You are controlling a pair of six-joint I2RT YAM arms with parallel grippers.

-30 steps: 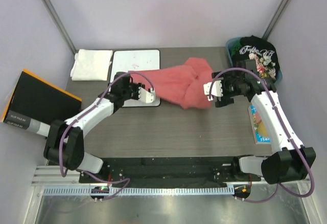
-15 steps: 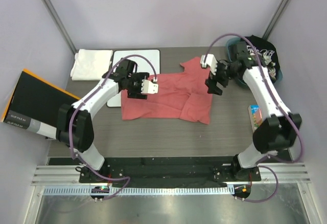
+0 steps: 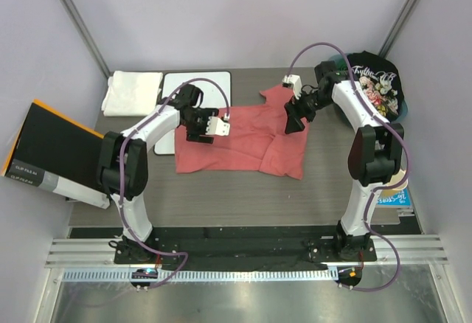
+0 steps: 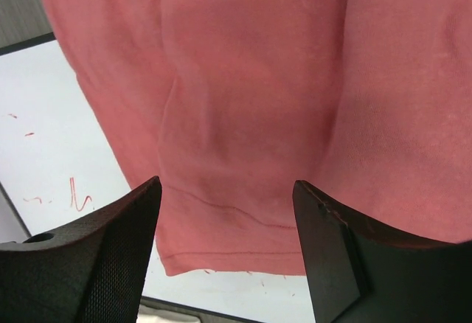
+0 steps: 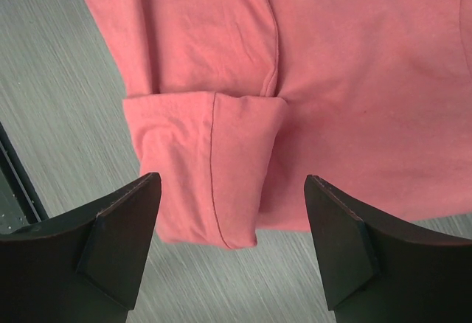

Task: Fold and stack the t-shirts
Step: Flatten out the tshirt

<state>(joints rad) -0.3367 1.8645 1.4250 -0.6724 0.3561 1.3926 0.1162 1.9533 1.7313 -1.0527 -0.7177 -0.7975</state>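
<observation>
T-shirts numbered three in the top view. A white t-shirt (image 3: pixel 133 92) lay folded at the 10 o'clock corner of the table (image 3: pixel 221 194). A salmon-red t-shirt (image 3: pixel 243 142) was spread flat near the middle. A black t-shirt (image 3: pixel 376 83) with a print was bunched in a teal basket (image 3: pixel 333 65) at the 2 o'clock corner. We also counted one whiteboard (image 3: pixel 195 83), one black box (image 3: pixel 51 150) with an orange edge off the table at 9 o'clock, one printed card (image 3: pixel 391 196) at 4 o'clock, and two grippers.

The left gripper (image 3: pixel 214 127) hung over the 10 o'clock part of the salmon-red t-shirt (image 4: pixel 243 80). In its wrist view the left gripper (image 4: pixel 225 190) stood wide with nothing between its jaws, the cloth directly below, and the stitched hem lay across the whiteboard (image 4: pixel 51 161). The right gripper (image 3: pixel 293 122) hung over the shirt's 2 o'clock part. Its wrist view showed the right gripper (image 5: pixel 230 183) wide and empty above a turned-back flap of the salmon-red t-shirt (image 5: pixel 354 80).

The shirt's long axis ran from 9 to 3 o'clock, with the hem end at 9. A sleeve stuck out toward 12. We could not make out the neck.
</observation>
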